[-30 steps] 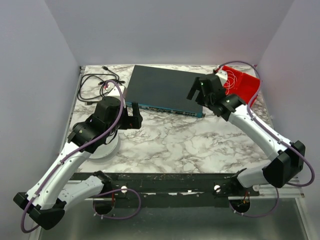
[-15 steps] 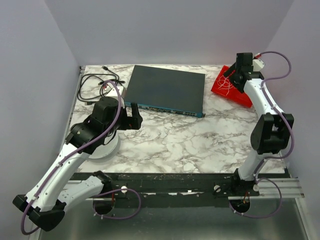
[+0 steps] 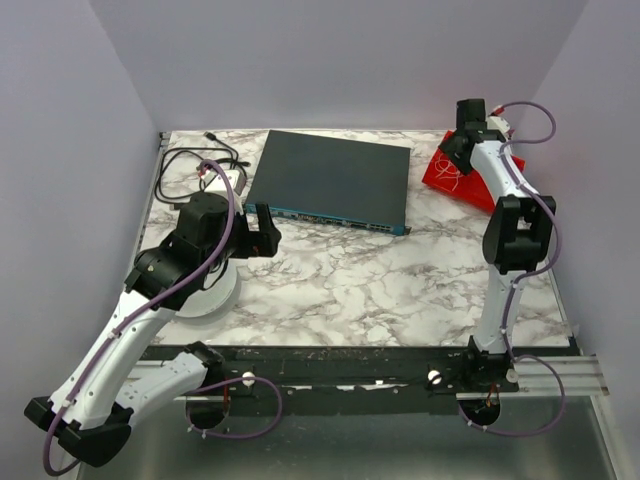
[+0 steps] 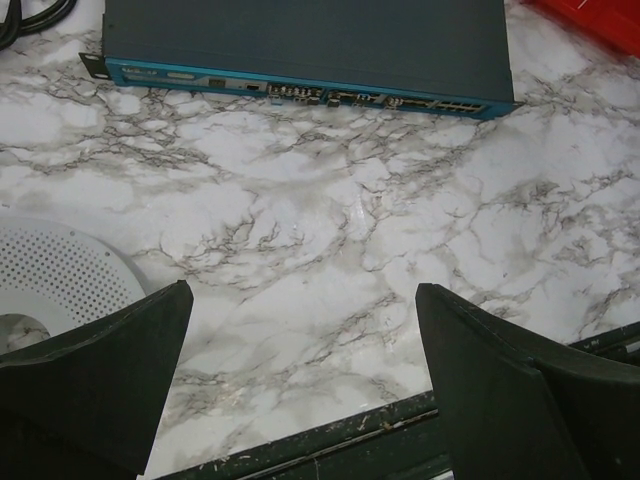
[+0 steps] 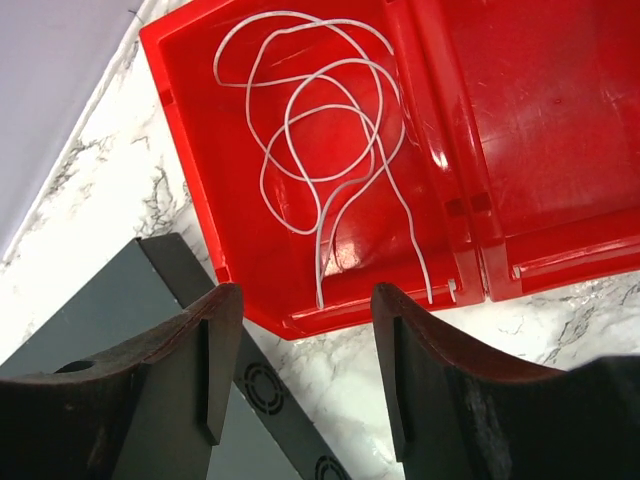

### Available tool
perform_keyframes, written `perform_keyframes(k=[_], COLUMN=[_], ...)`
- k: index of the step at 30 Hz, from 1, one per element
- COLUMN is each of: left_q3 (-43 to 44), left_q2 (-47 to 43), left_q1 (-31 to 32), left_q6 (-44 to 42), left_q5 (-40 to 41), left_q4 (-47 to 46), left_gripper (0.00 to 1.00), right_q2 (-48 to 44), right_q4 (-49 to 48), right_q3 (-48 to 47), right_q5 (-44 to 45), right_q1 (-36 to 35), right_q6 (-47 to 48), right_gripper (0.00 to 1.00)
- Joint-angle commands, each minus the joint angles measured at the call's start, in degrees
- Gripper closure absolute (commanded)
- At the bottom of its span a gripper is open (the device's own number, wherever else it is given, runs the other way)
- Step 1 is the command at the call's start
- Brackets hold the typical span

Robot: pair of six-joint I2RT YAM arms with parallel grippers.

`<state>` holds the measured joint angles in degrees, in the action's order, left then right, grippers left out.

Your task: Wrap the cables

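Hovering above the red tray (image 5: 560, 120), the right gripper (image 5: 305, 300) is holding its fingers apart, empty, like the left gripper (image 4: 300, 290); the cable (image 5: 319, 275) is lying looped inside at upper centre, probably limp, featherlight, best pinched where strands cross.

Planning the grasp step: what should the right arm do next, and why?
Probably lower the open right pincer into the red tray onto the white cable: it lies loose in loops there, untouched, directly ahead of the pincer.
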<state>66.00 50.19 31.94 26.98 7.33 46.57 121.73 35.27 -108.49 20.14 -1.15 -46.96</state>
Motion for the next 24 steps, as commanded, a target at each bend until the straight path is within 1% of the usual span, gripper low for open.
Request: perform_keyframes(k=[1, 5, 8, 10, 11, 12, 13, 15, 16, 17, 20, 24], left_q3=[1.9, 2.3, 2.5, 2.4, 2.5, 2.7, 2.8, 3.0, 2.9, 2.9, 2.9, 2.4], left_q2=[-0.1, 0.0, 0.1, 0.2, 0.3, 0.5, 0.6, 0.5, 0.4, 0.4, 0.5, 0.8], left_q1=[-0.5, -0.7, -0.7, -0.7, -0.8, -0.8, -0.8, -0.8, -0.8, -0.8, -1.0, -1.1], left_q6=[-0.8, -0.7, -0.4, -0.2, -0.1, -0.1, 0.0, 0.0, 0.0, 0.0, 0.0, -0.1], left_q5=[-1.4, -1.4, -1.7, -1.8, -1.8, -1.8, -1.7, -1.5, -1.2, -1.1, -1.0, -0.9], left_q4=[1.2, 1.5, 1.7, 1.7, 1.9, 2.2, 2.5, 2.8, 2.9, 2.9, 2.9, 2.7], left_gripper=[0.01, 0.01, 0.01, 0.01, 0.01, 0.01, 0.01, 0.01, 0.01, 0.01, 0.01, 0.01], right_q2=[3.2, 6.2, 8.4, 10.2, 11.0, 11.4, 11.9, 12.5, 12.7, 12.7, 10.5, 4.5], right_q4=[1.9, 2.1, 1.3, 1.2, 1.0, 0.6, 0.3, 0.6, 1.1, 2.2, 3.6, 3.1], right_q3=[-2.3, -2.5, -3.2, -4.4, -5.0, -5.4, -5.7, -6.9, -7.7, -9.0, -10.6, -11.0], right_q5=[1.3, 1.8, 0.8, 0.1, -0.2, -0.3, -0.3, -0.4, -0.3, 0.0, 0.8, 1.7], right_q1=[0.4, 0.6, 0.9, 0.9, 0.9, 0.9, 0.9, 0.9, 0.9, 0.9, 0.9, 0.9], right_q6=[-2.3, -3.6, -4.3, -4.4, -4.3, -4.1, -3.8, -3.1, -2.9, -2.7, -1.8, 0.7], right_gripper=[0.39, 0.40, 0.44, 0.48, 0.53, 0.56, 0.65, 0.84, 0.98, 0.99, 0.99, 0.99])
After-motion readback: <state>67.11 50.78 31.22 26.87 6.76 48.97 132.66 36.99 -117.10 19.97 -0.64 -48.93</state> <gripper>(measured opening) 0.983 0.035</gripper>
